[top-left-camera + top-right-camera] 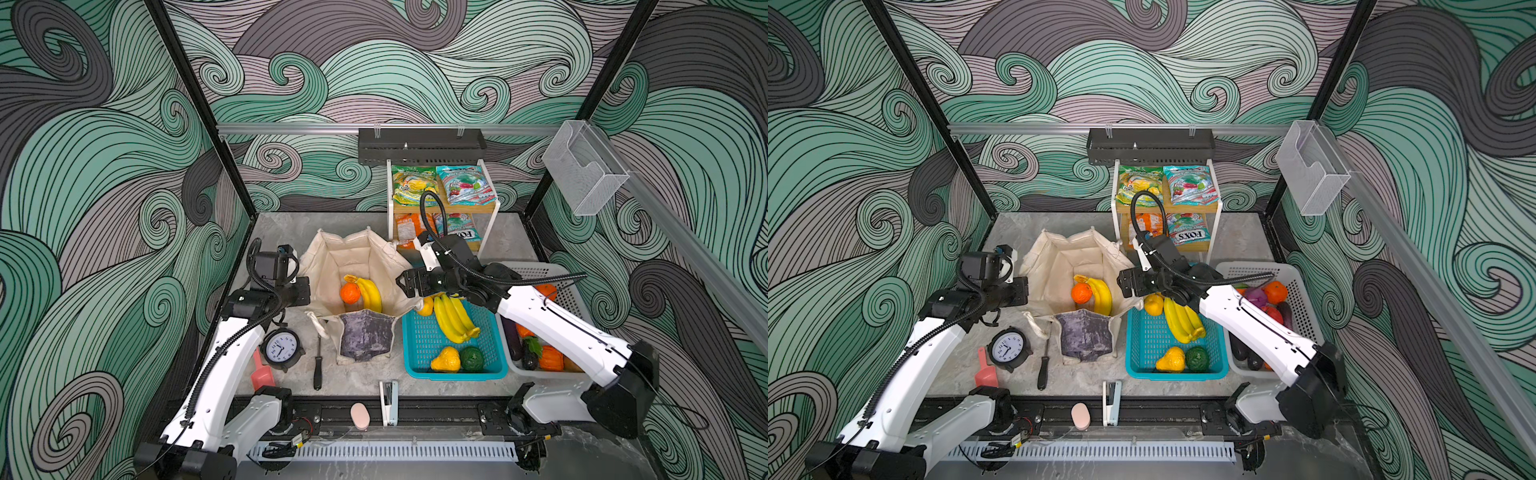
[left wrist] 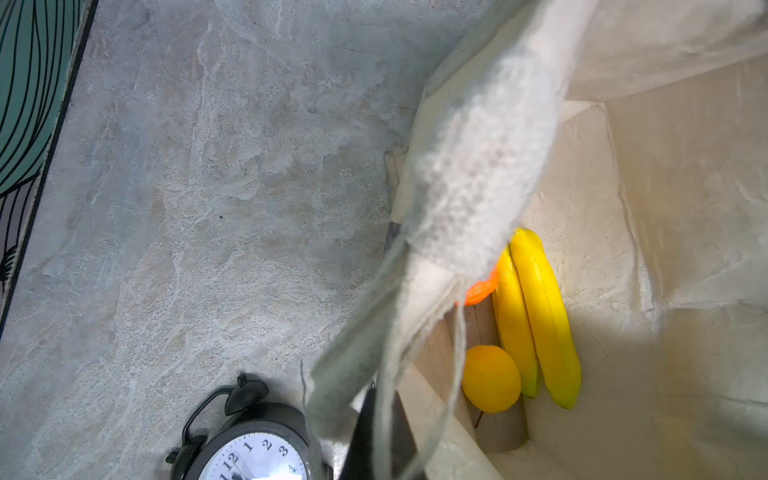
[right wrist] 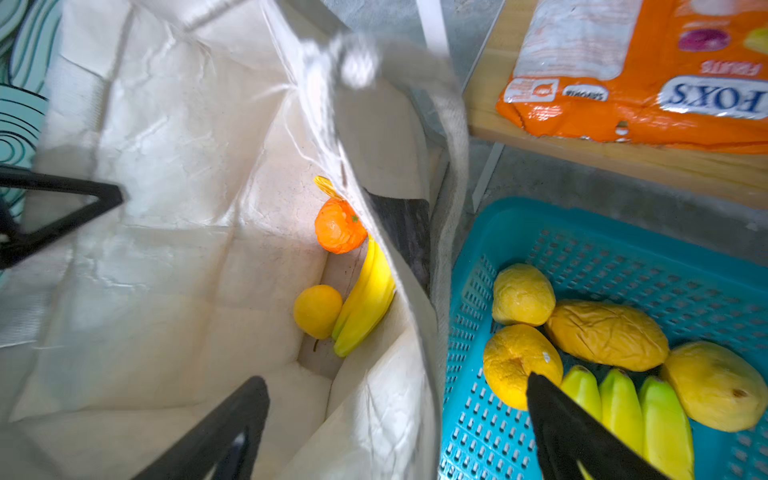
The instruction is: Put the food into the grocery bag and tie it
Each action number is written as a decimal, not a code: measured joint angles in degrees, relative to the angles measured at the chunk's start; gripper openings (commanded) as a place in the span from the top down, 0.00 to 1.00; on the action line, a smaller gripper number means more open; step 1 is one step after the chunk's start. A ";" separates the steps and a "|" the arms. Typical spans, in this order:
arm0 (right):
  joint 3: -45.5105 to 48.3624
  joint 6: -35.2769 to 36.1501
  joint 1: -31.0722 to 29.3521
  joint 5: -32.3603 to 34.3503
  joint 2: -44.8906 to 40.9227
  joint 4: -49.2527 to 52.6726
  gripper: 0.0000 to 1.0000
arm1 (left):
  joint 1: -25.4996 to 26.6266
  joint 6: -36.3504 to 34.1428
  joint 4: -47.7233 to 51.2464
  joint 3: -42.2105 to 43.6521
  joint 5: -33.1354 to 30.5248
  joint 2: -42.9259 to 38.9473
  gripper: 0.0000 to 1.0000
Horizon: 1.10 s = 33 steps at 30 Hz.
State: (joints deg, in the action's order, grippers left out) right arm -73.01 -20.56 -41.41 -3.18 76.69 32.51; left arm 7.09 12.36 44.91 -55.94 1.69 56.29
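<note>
Mid-frame, left end effector (image 1: 302, 291) is pinching the rim of the limp canvas bag (image 1: 353, 257); right end effector (image 1: 405, 286) is gaping wide.

We read "FOX'S" and "FRUITS", upside down, on the glossy orange candy packet (image 3: 615, 112). "FOX'S" also stands on the glossy teal-red candy packet (image 1: 1187, 236). Numerals 12, 1, 2, 3 show on the white dial of the round black alarm clock (image 2: 249, 451).

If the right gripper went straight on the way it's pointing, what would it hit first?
Probably the grocery bag, at its near rim: the open right gripper sits astride that wall, one side over the bag's inside, one over the teal basket. Depth is unclear.
</note>
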 measured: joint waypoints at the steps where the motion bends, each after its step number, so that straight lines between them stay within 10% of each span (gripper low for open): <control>1: -0.68 0.28 1.11 -0.28 -1.66 0.42 0.00 | 0.00 0.00 -0.04 0.15 -0.02 -0.15 1.00; 14: -20.41 0.70 19.30 -8.85 -4.09 2.47 0.05 | 0.00 0.04 -0.04 0.79 -1.97 -2.36 1.00; 33: -45.38 0.17 18.38 -4.04 20.13 13.64 0.42 | 0.00 0.02 0.02 1.16 -2.29 -2.91 1.00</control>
State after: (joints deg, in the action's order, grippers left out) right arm -118.39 -20.38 -23.03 -7.22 96.82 46.15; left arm 7.09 12.38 44.93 -54.78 -0.60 53.39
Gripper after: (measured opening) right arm 0.610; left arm 0.048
